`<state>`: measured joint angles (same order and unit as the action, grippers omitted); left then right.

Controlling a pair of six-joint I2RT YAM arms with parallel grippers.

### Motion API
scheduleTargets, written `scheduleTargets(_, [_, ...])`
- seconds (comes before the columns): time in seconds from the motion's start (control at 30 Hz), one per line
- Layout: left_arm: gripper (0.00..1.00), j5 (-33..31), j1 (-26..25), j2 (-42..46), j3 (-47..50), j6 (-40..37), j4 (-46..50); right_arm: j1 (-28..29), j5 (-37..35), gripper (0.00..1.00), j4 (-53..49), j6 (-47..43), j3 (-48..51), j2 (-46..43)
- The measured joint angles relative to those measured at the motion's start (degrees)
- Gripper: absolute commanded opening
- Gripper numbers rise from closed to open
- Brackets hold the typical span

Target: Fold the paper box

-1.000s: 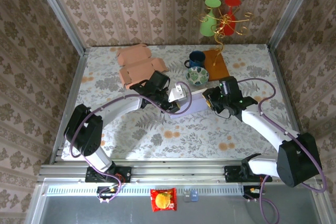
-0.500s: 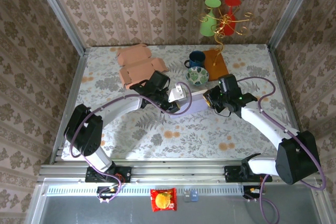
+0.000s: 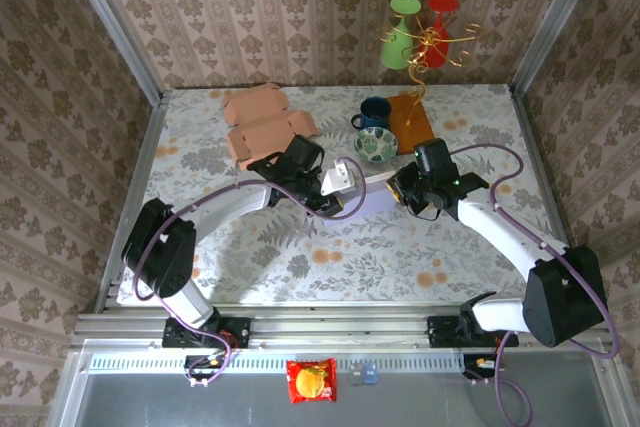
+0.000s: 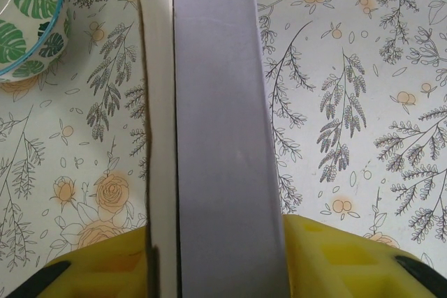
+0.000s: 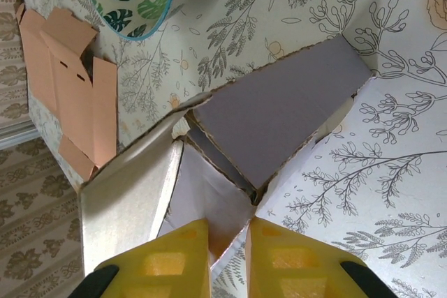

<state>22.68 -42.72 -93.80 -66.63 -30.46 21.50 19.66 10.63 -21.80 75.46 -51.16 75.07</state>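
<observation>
The paper box (image 3: 362, 193), lavender outside and white inside, lies partly folded at the table's middle between both grippers. My left gripper (image 3: 326, 193) is part open around its left end. In the left wrist view the lavender panel (image 4: 216, 137) and a white flap run between my yellow fingers (image 4: 335, 263). My right gripper (image 3: 402, 193) is at the box's right end. In the right wrist view its yellow fingers (image 5: 167, 263) stand close together on a thin white flap (image 5: 209, 200), under a raised lavender flap (image 5: 279, 113).
A leaf-patterned bowl (image 3: 376, 145), a blue mug (image 3: 374, 112) and a wooden board (image 3: 412, 124) stand just behind the box. Flat brown cardboard (image 3: 262, 122) lies at the back left. A gold stand with green and red cups (image 3: 420, 32) is at the back.
My right gripper has stayed in place, and its jaws have narrowed onto the flap. The left arm and the box have barely moved.
</observation>
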Motion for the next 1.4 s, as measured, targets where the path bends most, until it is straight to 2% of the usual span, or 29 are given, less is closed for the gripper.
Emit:
scheduleTargets(0.23, [0.37, 0.04, -0.04, 0.00, 0.00, -0.17, 0.00, 0.02, -0.02, 0.17, -2.64, -0.72, -1.77, 0.79])
scheduleTargets(0.27, [0.36, 0.04, -0.04, 0.00, 0.00, -0.20, 0.02, 0.02, 0.00, 0.19, -3.32, -1.38, -2.27, 1.01])
scheduleTargets(0.37, [0.33, 0.02, -0.04, 0.00, 0.00, -0.33, 0.02, -0.02, 0.48, 0.31, -5.95, -4.83, -4.28, 2.21])
scheduleTargets(0.43, [0.33, 0.04, 0.04, 0.02, 0.00, -0.59, 0.04, -0.70, 2.29, 0.39, -8.46, -9.20, -6.27, 3.56])
scheduleTargets(0.6, [0.32, 0.09, 0.07, 0.09, 0.00, -0.90, 0.33, -2.62, 7.02, 0.49, -14.43, -24.68, -11.52, 4.83])
scheduleTargets(0.8, [0.32, 0.52, 0.46, 0.72, -0.02, -1.95, 1.97, -9.20, 13.66, 0.45, -15.26, -40.76, -14.58, -1.27])
scheduleTargets(0.9, [0.32, 0.98, 0.96, 1.25, 0.00, -2.78, 3.06, -11.34, 14.25, 0.44, -15.15, -49.07, -15.47, -1.46])
scheduleTargets(1.2, [0.32, 3.41, 3.10, 3.63, 0.46, -4.72, 6.69, -9.94, 13.57, 0.50, -17.88, -71.23, -15.47, 1.81])
scheduleTargets(1.4, [0.33, 4.81, 4.00, 4.68, 0.66, -5.81, 7.82, -7.65, 12.22, 0.51, -19.08, -79.76, -15.98, 4.02])
